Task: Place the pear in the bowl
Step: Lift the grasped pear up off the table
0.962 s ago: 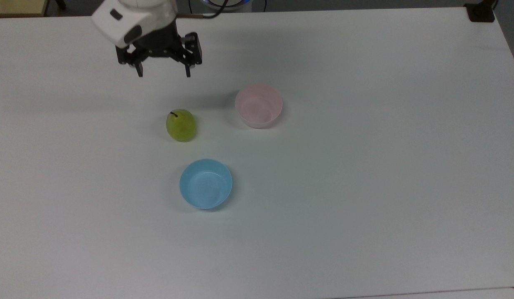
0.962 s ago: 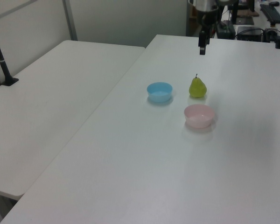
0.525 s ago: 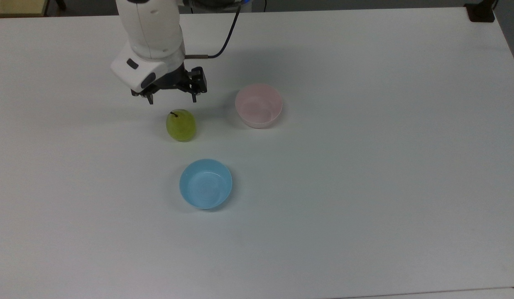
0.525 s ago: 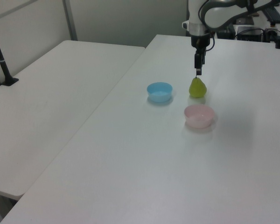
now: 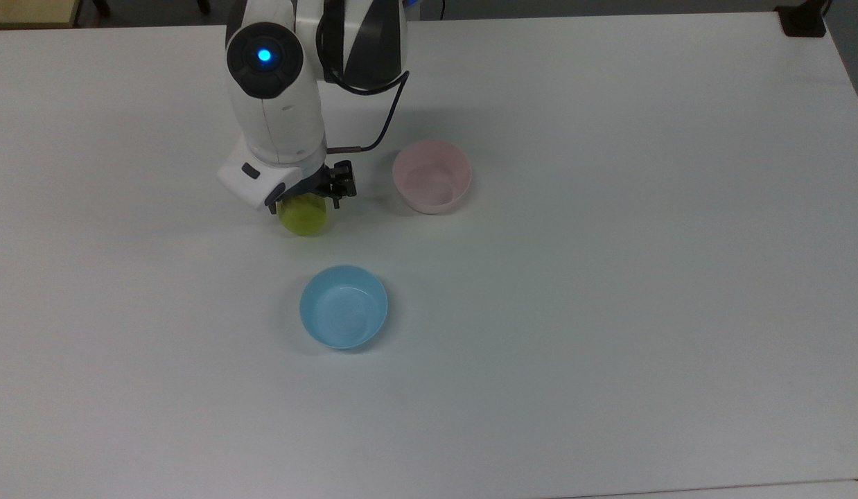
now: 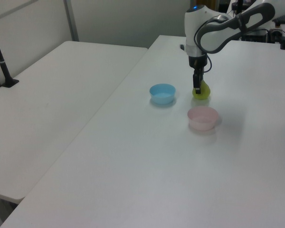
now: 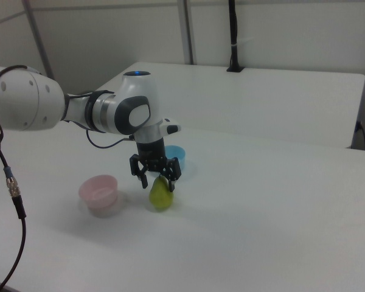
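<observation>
Straddling pear (image 7: pixel 162 194) top, pincer (image 7: pixel 157 179) spread wide, fingers either side, gripping nothing; pear on table (image 5: pixel 609 312).

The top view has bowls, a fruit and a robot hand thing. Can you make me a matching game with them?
Things:
1. small yellow-green pear
2. pale pink round plastic bowl
3. light blue round plastic bowl
4. black two-finger end effector

Descriptions:
A. nearest the top view's bottom edge
B. open, fingers astride the fruit
C. standing on the table under the arm
D. empty, farthest to the top view's right

Pairs: 1-C, 2-D, 3-A, 4-B
</observation>
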